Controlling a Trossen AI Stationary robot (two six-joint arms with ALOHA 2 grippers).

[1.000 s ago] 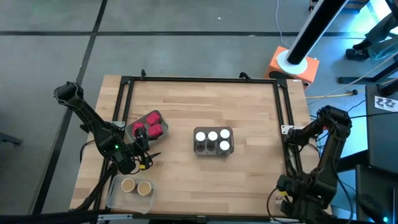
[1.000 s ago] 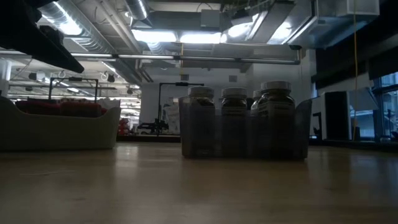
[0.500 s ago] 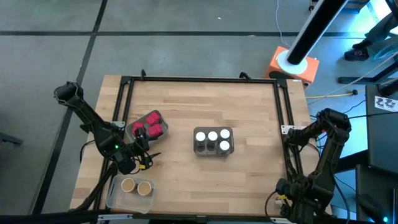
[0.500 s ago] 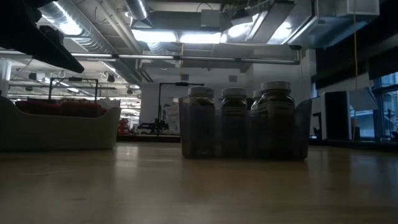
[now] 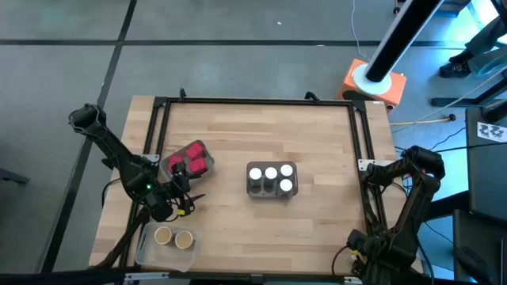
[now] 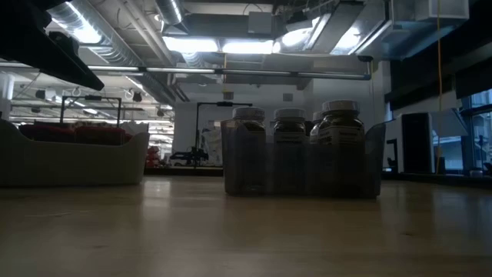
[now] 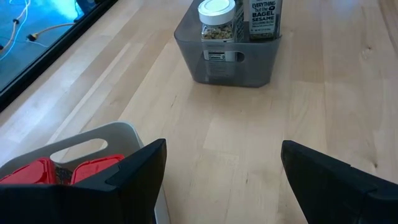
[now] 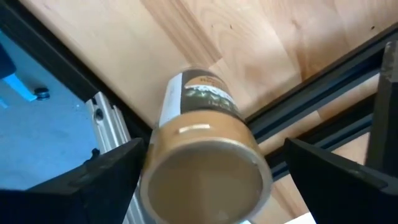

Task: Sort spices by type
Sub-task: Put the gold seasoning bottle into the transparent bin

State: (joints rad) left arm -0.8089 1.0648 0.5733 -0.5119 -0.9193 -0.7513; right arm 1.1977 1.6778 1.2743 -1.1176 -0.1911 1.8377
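Note:
A jar with a tan-brown lid (image 8: 205, 168) stands at the table's right edge by a black rail. My right gripper (image 8: 214, 186) hangs over it, pointing down and open, with one finger on each side of the lid. The arm hides this jar in the high view. Several white-lidded jars (image 5: 272, 172) stand in a grey bin in mid-table. Red-lidded jars (image 5: 192, 159) lie in a pale tray at the left. Two tan-lidded jars (image 5: 174, 237) stand in a clear tray at the near left. My left gripper (image 7: 221, 186) waits open beside the red-lidded jars' tray, with nothing between its fingers.
A black rail frame (image 5: 253, 101) runs around the tabletop. Its rails (image 8: 323, 81) and a metal bracket (image 8: 102, 124) lie close beside the jar under my right gripper. Bare wood (image 5: 317, 134) lies between the bins and along the far side.
My right arm has sunk lower over the table's right edge. My left arm, the bins and their jars have stayed where they were.

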